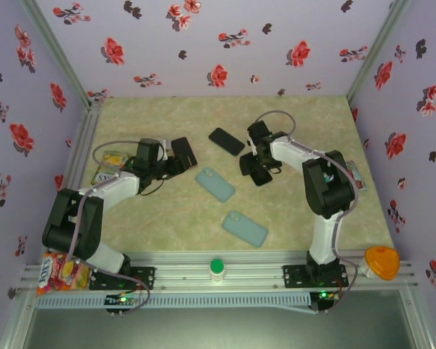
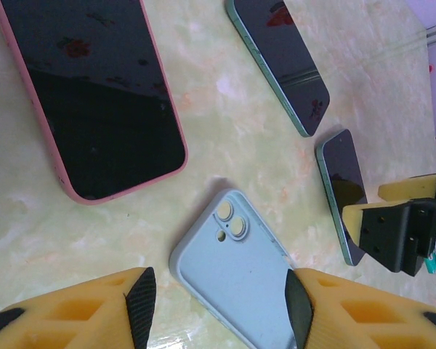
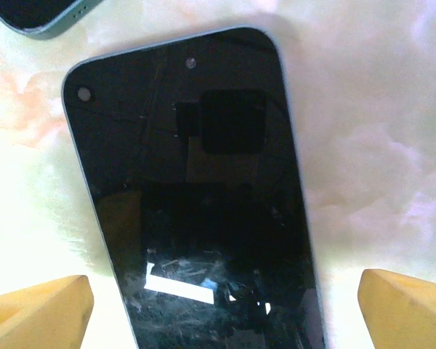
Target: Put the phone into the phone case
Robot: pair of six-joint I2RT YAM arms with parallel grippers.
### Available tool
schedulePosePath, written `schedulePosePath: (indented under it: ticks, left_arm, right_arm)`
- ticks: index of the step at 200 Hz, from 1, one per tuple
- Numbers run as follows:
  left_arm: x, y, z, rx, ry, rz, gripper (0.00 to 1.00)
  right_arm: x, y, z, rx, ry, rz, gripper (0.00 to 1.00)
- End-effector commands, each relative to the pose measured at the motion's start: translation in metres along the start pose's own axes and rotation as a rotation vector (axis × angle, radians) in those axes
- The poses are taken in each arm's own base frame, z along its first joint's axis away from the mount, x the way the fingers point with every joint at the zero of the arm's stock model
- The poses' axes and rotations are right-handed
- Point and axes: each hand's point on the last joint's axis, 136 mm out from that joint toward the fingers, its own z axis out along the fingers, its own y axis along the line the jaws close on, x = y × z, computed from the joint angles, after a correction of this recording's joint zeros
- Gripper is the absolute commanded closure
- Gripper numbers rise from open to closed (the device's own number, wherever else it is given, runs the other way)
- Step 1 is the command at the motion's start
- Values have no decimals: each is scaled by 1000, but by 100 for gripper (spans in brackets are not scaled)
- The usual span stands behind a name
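While right gripper [image 3: 225,291] gapes clear of phone [image 3: 196,182] edges, left gripper [image 2: 219,299] hovers above table, released.

From my left wrist, the pale blue case [image 2: 236,280] runs off the frame at 6 o'clock, between the fingers [image 2: 80,309] of my left hand [image 2: 219,302]. The pink-cased phone [image 2: 94,94] is cut at 10 o'clock, the green-edged phone [image 2: 283,62] at 12. My right hand [image 1: 258,173] covers one end of the dark phone [image 2: 341,182]; my right wrist view cuts it at 6. The packet [image 1: 110,161] at 9 o'clock on the worktop [image 1: 174,218] is too small to read.
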Motion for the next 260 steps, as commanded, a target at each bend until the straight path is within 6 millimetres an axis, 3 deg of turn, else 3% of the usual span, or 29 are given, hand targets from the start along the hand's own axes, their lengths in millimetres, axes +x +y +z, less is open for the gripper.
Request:
schedulePosePath:
  ticks: [1,30,75,112,188,260]
  left_arm:
    - [-3,-3,-3,13,-7,22,46]
    - [-3,-2,-4,9,-8,20,46]
    - [-3,-2,-3,7,-8,27,45]
    - [-5,-4,-2,3,2,55,45]
    - [-15,-19,4,38,25,110,45]
    - [-11,-37,29,120,164,169,45]
  right_arm:
    - [3,6,11,-27,30,-22,5]
    - [9,7,17,-33,51,-20,6]
    - [18,4,20,-17,75,-24,25]
    - [19,2,14,0,69,-44,29]
    - [9,17,-19,-77,-29,-51,31]
    - [17,48,-35,-114,-43,-142,31]
